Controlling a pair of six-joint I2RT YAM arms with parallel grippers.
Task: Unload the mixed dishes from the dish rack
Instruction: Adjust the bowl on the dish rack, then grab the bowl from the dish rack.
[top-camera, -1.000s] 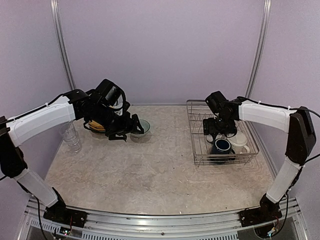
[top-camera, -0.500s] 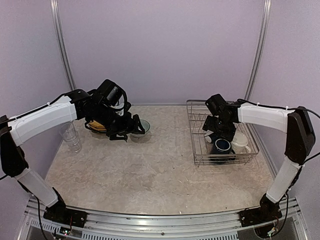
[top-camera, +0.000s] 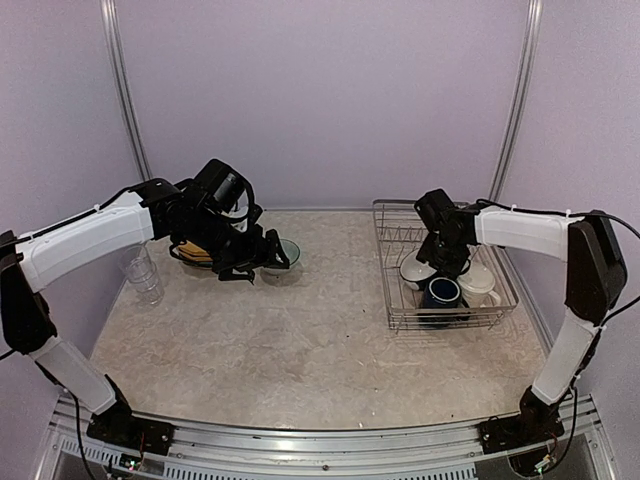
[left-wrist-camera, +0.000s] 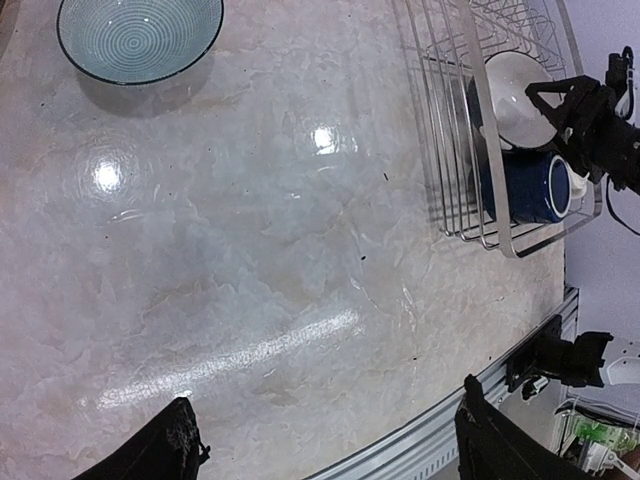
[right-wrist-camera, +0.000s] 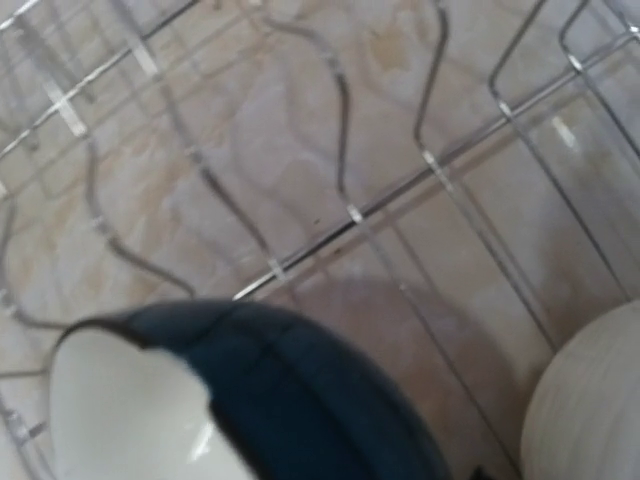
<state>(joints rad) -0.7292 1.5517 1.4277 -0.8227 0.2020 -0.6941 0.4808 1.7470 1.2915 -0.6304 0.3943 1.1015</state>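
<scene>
The beige marbled table (top-camera: 300, 350) has a wide bare centre between the arms. One rectangular silver wire dish rack (top-camera: 440, 323) lies along the right edge and holds one dark teal bowl with white inside (right-wrist-camera: 320, 400), one navy mug (top-camera: 443, 292) and one cream mug (top-camera: 480, 282). The right gripper (top-camera: 445, 262) is low over that bowl; it is partly open, but whether it is closing cannot be told. The left gripper (top-camera: 250, 262) is spread wide and empty, above bare table to the right of the yellow plates (top-camera: 195, 255), whose count is hidden. One striped blue bowl (top-camera: 287, 250) sits beside it, and two clear glasses (top-camera: 146, 280) stand at the left edge.

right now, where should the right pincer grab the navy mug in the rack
Probably the rim of the navy mug, one finger inside, coming from above: its open mouth shows from above, while wires of the rack and the cream mug crowd its sides.
</scene>
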